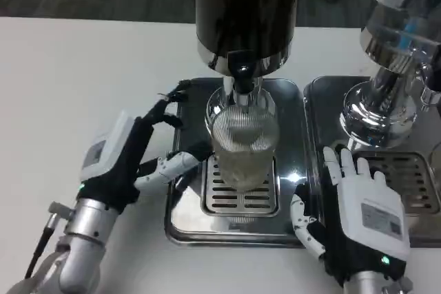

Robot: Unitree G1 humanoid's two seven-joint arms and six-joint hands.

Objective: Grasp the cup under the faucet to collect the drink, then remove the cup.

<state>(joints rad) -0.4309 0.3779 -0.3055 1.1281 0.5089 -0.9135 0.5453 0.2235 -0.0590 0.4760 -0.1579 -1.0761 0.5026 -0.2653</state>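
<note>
Left hand (pixel 141 149) spread wide, empty — cup (pixel 242 144) just right of fingertips, under faucet (pixel 242 82).

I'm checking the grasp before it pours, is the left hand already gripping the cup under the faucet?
No, the left hand sits beside the cup with its fingers spread, and a gap shows between them and the glass.
</note>
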